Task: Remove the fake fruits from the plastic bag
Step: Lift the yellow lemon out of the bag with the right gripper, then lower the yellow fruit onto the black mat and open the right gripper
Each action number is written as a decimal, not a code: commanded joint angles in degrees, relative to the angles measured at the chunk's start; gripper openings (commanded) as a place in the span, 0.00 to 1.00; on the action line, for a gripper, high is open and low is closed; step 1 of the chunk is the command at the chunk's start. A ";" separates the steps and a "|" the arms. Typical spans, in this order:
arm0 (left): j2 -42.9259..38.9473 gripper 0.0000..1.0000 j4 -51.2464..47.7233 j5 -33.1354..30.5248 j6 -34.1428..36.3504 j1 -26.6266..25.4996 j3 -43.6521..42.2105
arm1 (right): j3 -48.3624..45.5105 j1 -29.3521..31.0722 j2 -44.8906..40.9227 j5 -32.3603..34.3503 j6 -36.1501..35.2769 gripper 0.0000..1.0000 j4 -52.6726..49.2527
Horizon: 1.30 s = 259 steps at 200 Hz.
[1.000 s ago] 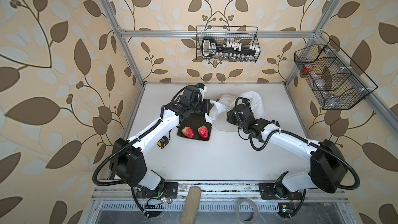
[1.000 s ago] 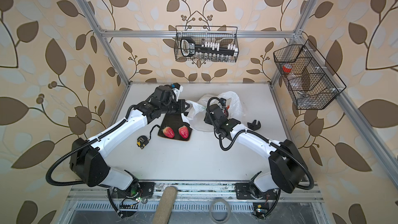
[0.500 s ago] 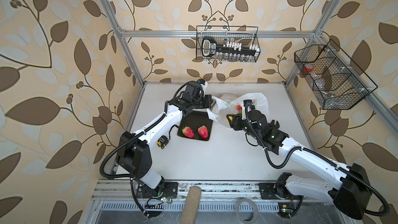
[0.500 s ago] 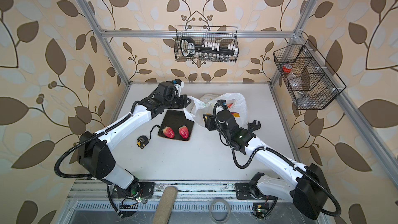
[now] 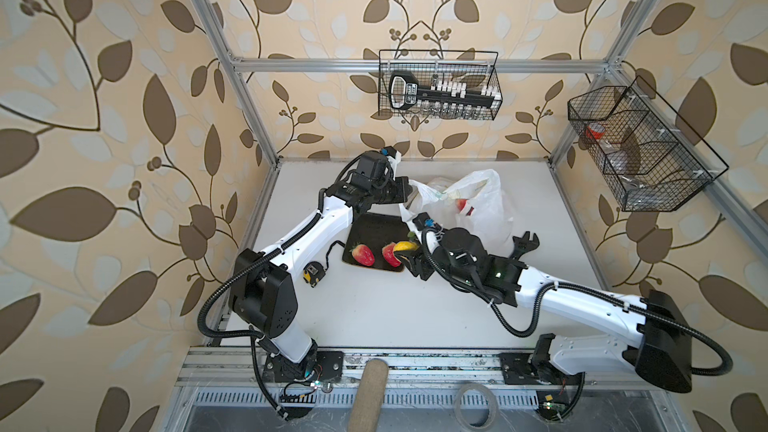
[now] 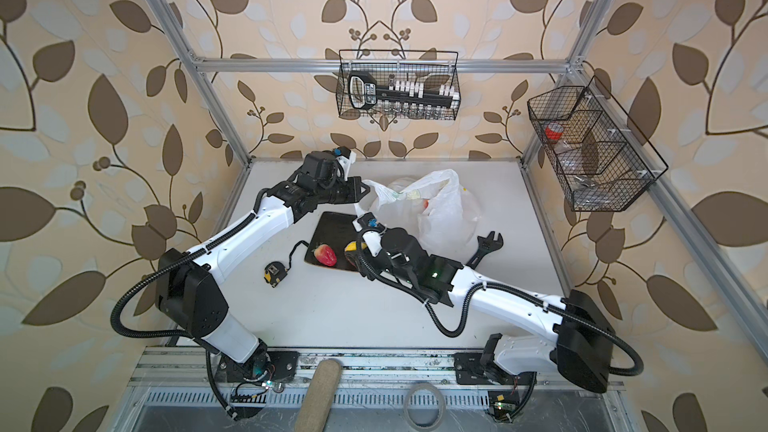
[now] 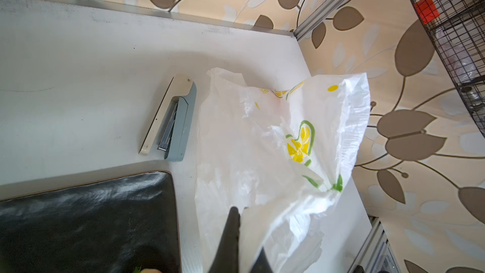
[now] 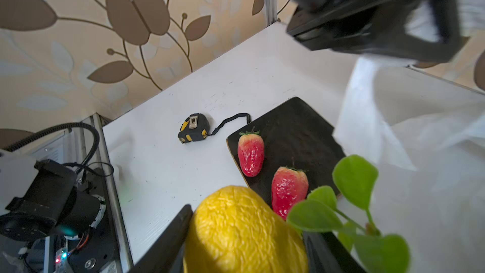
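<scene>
A: My R pincer (image 5: 409,260) is out of the plastic bag (image 5: 478,209) now, clenched on the lemon (image 8: 244,229). A sec ago it was in the mouth.
B: And L?
A: L pincer (image 7: 242,232) shut on the handle, mouth up. Lemon's bumpy, glossy, leaves on. Plate (image 5: 374,228) w/ two strawberries (image 8: 250,153) just ahead of R tips. 3rd fruit out; one red fruit (image 5: 461,204) left inside, behind R pincer.

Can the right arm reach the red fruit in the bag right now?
Probably not yet: the right gripper is full with the lemon; the left gripper holds the bag open, red fruit showing.
</scene>
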 commanded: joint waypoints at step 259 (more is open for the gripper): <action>-3.51 0.00 -7.02 0.48 7.98 0.53 4.79 | 33.56 -4.48 48.67 13.62 9.14 0.57 -3.40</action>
